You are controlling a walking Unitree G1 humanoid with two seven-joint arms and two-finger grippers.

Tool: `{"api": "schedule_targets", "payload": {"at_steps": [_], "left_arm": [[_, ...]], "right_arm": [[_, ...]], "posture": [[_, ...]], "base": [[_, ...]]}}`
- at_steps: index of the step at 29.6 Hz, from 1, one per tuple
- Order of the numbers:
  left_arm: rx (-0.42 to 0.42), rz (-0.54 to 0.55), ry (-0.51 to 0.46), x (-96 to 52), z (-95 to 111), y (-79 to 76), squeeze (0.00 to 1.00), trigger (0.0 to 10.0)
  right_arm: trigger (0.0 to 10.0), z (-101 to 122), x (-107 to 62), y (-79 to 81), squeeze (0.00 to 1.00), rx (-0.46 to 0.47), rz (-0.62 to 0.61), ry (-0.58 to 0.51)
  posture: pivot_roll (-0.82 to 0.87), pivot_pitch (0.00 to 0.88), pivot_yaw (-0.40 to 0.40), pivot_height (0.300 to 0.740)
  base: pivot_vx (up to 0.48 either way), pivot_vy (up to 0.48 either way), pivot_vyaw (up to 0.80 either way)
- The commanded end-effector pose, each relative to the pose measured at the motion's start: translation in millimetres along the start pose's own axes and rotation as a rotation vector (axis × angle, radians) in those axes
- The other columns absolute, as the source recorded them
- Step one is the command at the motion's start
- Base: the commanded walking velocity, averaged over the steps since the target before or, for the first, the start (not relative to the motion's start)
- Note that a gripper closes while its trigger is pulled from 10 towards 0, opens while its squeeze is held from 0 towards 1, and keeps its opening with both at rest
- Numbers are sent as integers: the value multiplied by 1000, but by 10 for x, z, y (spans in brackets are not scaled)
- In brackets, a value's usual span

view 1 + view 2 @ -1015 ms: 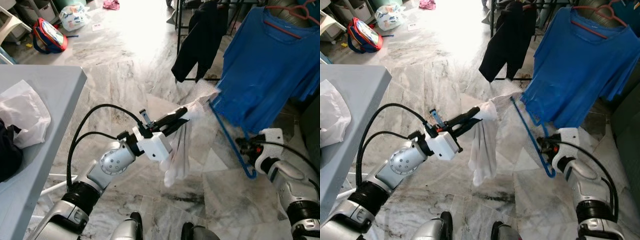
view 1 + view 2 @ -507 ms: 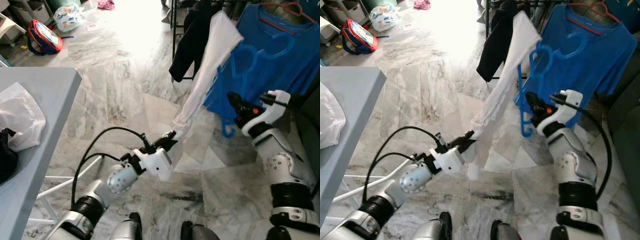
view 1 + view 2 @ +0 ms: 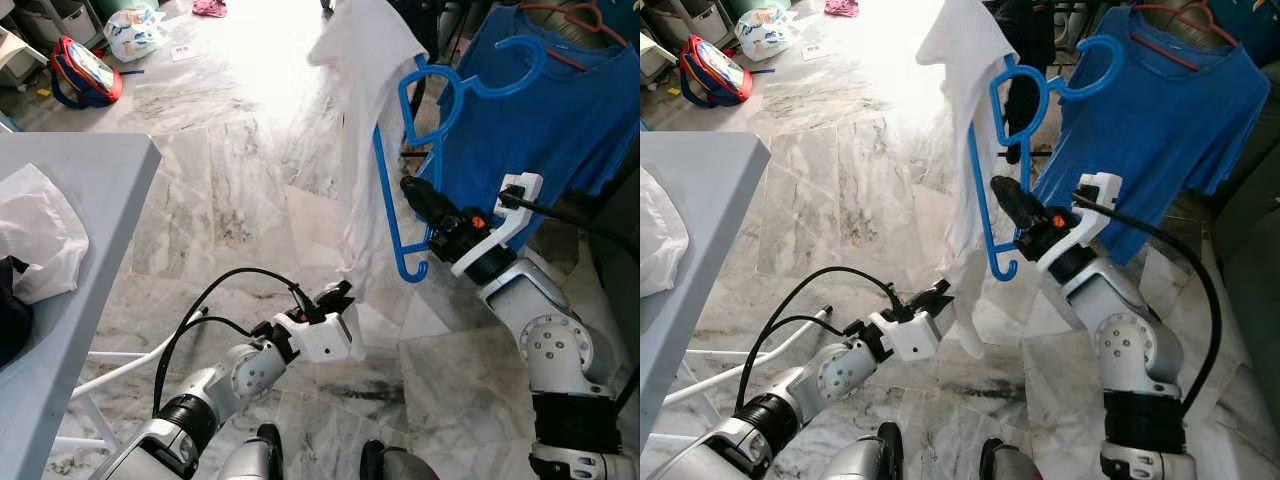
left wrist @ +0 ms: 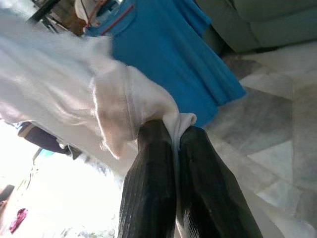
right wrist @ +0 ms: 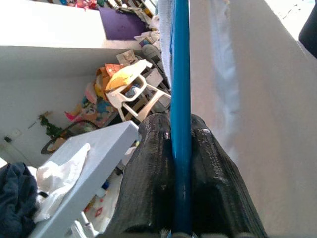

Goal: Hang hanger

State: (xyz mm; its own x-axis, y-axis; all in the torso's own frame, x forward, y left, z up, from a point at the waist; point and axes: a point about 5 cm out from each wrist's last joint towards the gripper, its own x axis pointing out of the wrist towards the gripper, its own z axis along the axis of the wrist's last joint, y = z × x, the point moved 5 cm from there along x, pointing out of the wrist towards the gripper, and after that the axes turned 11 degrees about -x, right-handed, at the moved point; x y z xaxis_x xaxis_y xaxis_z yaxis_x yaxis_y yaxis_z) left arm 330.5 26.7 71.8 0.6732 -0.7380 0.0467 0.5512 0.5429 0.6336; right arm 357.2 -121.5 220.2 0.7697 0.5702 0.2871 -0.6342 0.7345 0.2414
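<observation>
Hanger (image 3: 432, 130) sits pinched in right gripper (image 3: 418, 196), fingers clamped tight on blue bar, so it stays up high. White shirt (image 3: 365, 120) drapes over hanger, hanging down. Left gripper (image 3: 338, 293) low, fingers squeezed on shirt's bottom edge, likely to keep cloth straight. Blue shirt (image 3: 545, 120) hangs just behind, on red hanger (image 3: 570, 20). Hook not on rail yet.
</observation>
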Motion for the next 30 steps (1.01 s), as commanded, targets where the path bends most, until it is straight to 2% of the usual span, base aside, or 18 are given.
{"api": "schedule_targets", "payload": {"at_steps": [1,2,3,6,8,15,17,19,25,30], "left_arm": [[1,-33,28,-42,-62,-109,0,10000],[-18,-37,35,-44,-73,-147,271,10000],[-41,-37,39,-42,-78,-168,1000,10000],[-60,-39,40,-43,-79,-197,1000,10000],[-65,-43,40,-48,-80,-216,1000,10000],[-149,-105,25,-99,-58,-367,1000,10000],[-189,-139,28,-125,-59,-435,1000,10000],[-187,-154,41,-133,-77,-464,1000,10000],[-192,-150,41,-145,-80,-480,1000,10000],[-204,-146,24,-186,-75,-424,1000,10000]], "right_arm": [[10000,128,11,114,0,-69,47,-49],[10000,103,16,140,0,-134,54,-35],[10000,71,16,161,0,-186,62,-17],[10000,29,-2,193,0,-247,78,3],[10000,12,-13,192,0,-256,77,8],[10000,-227,-115,153,0,-418,77,88],[10000,-273,-117,141,0,-430,68,97],[10000,-278,-105,123,0,-445,49,91],[10000,-287,-90,149,0,-462,46,74],[10000,-324,-130,135,0,-473,47,76]], "posture": [[-40,243,2,740],[-43,243,3,740],[-44,242,2,740],[-45,243,1,740],[-46,243,-1,740],[-45,245,-3,740],[-44,245,-1,740],[-43,247,-1,740],[-43,249,-1,740],[-37,250,5,740]], "base": [[0,0,0],[0,0,0],[0,0,0],[0,0,0],[0,0,0],[0,0,0],[0,0,0],[0,0,0],[0,0,0],[0,0,0]]}}
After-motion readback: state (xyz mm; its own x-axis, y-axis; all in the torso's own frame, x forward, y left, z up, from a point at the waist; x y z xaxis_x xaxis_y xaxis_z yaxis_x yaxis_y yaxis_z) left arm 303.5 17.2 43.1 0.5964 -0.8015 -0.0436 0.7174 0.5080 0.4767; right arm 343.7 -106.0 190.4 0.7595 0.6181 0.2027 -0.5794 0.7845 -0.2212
